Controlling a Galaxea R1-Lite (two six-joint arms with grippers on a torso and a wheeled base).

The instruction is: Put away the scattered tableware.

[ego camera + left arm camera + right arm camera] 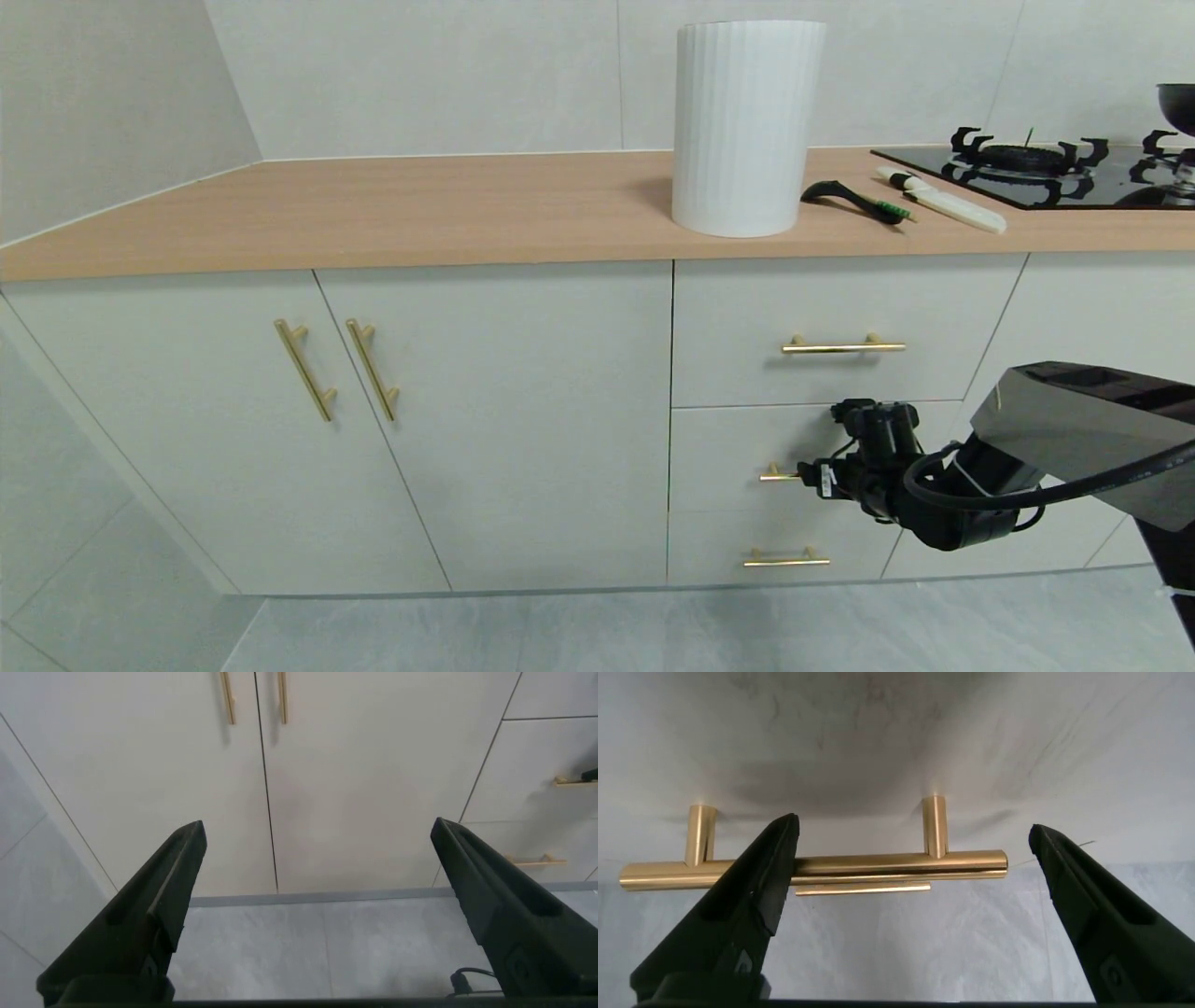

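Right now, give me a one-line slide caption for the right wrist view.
Right gripper, fingers open, facing the middle drawer's gold handle, not yet closed on it.

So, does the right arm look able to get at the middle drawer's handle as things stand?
Probably yes: the right gripper is open, facing the middle drawer handle at close range, with nothing between them. It opens along the bar, though, so grasping may need a wrist turn.
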